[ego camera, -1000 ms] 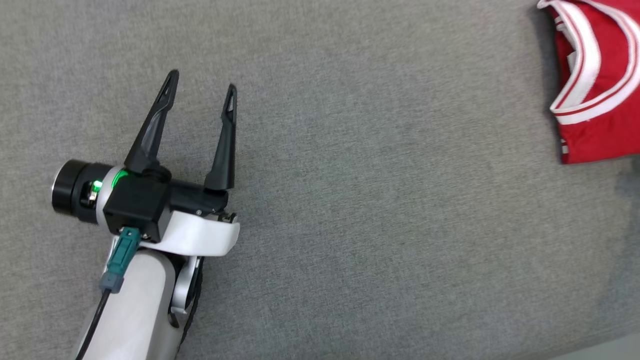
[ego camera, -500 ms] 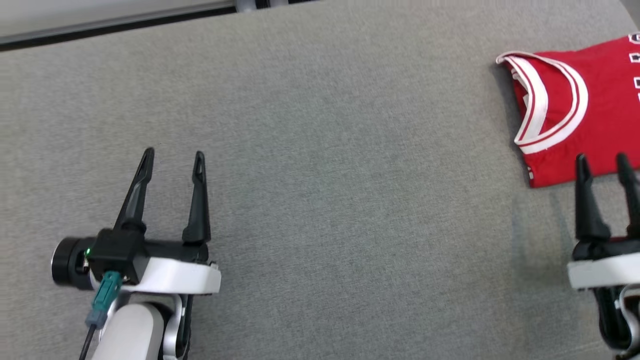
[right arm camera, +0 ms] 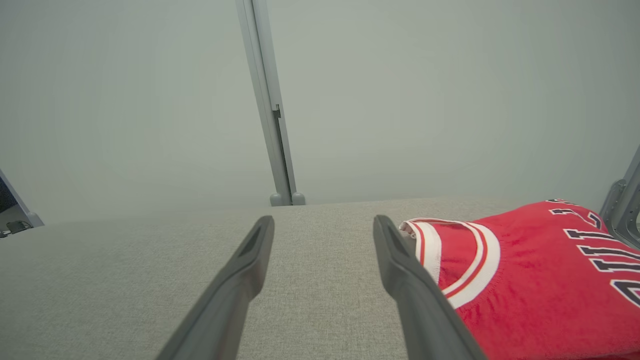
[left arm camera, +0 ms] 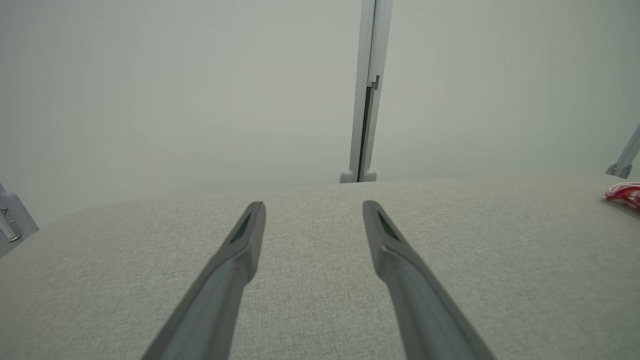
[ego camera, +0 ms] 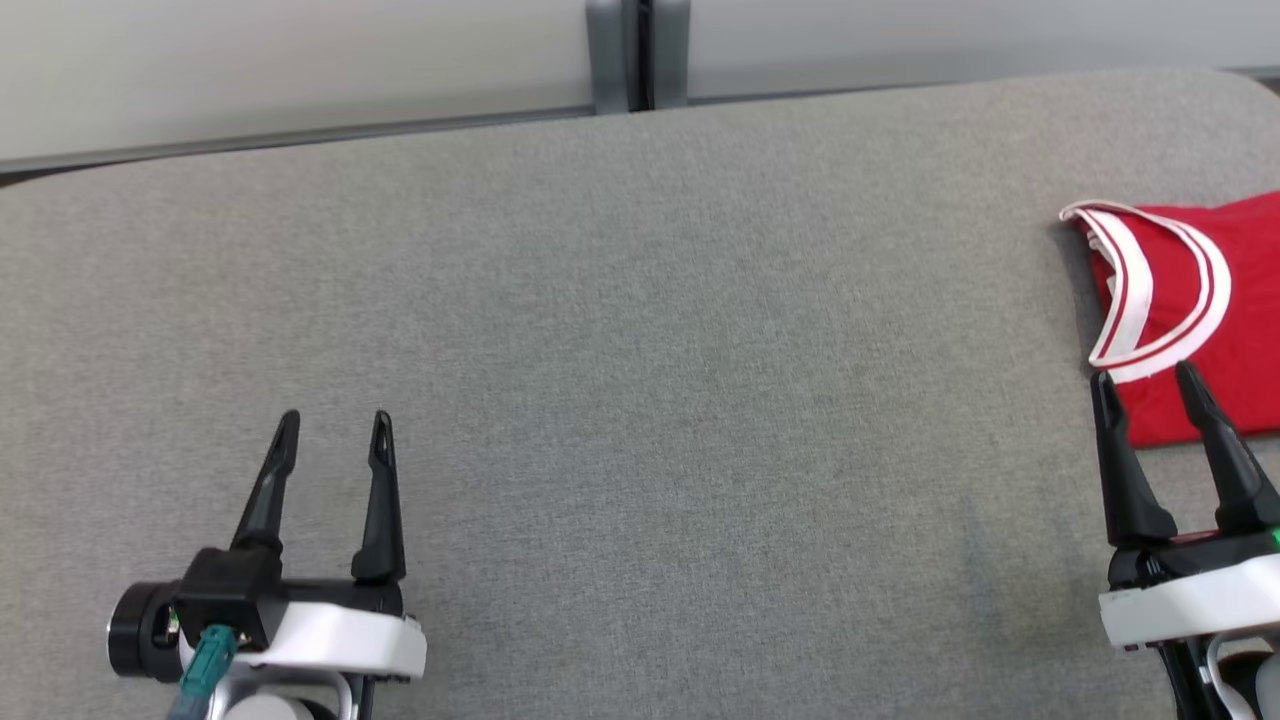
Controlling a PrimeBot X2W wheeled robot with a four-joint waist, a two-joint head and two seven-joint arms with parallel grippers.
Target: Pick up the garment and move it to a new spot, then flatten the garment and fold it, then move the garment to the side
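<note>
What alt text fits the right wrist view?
A red jersey with white-striped neck trim and dark lettering lies on a grey fabric surface, just right of the open right gripper, which holds nothing. Behind stands a pale wall with a vertical grey post.

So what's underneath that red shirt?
The red shirt lies on the grey cloth-covered surface, which shows along the shirt's visible edges. The patch directly beneath is covered by the shirt, so anything tucked under there cannot be seen.
</note>
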